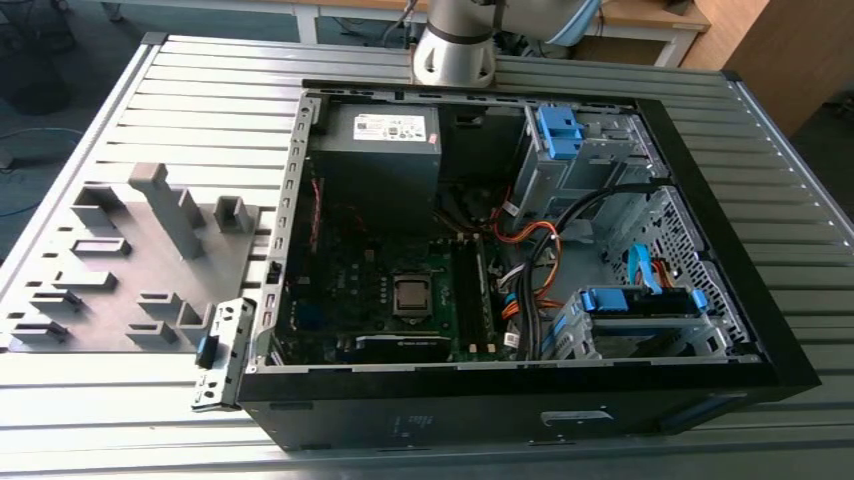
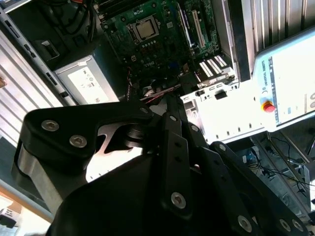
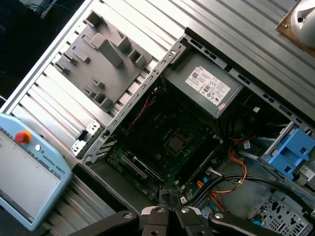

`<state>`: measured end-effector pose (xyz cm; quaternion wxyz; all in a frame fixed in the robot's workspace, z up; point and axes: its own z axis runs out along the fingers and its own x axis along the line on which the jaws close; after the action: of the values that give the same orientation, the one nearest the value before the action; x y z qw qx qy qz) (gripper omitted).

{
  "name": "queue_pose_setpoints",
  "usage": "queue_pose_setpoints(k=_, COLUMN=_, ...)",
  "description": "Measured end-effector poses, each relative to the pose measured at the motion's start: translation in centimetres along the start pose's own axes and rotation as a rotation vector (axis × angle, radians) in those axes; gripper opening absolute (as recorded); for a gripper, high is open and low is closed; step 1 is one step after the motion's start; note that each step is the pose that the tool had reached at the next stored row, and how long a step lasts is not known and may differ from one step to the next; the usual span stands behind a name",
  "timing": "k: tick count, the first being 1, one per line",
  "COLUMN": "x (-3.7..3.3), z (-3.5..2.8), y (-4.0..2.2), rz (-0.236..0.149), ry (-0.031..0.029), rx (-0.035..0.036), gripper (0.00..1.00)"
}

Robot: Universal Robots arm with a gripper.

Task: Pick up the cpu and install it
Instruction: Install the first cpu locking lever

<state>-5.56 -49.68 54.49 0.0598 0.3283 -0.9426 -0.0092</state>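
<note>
My gripper hangs well above the open computer case, its fingers drawn together with nothing between them. Far below, the cpu lies flat in its socket on the motherboard, in the case's half toward the exterior view's left, on the near side of the power supply.

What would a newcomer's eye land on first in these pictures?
The open computer case on the slatted table, its motherboard bared with the silver cpu at the middle. Blue drive brackets stand out toward the exterior view's right; a grey moulded tray lies at its left.
</note>
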Motion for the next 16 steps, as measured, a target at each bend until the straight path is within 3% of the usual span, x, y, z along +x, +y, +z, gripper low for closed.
queue_pose_setpoints(k=12, x=-0.11, z=2.06, y=-0.03, rz=-0.008, ry=-0.006, rx=0.0059, gripper=0.11)
queue_pose_setpoints(k=16, x=-0.12, z=2.17, y=-0.04, rz=-0.009, ry=-0.0065, rx=0.0065, gripper=0.11)
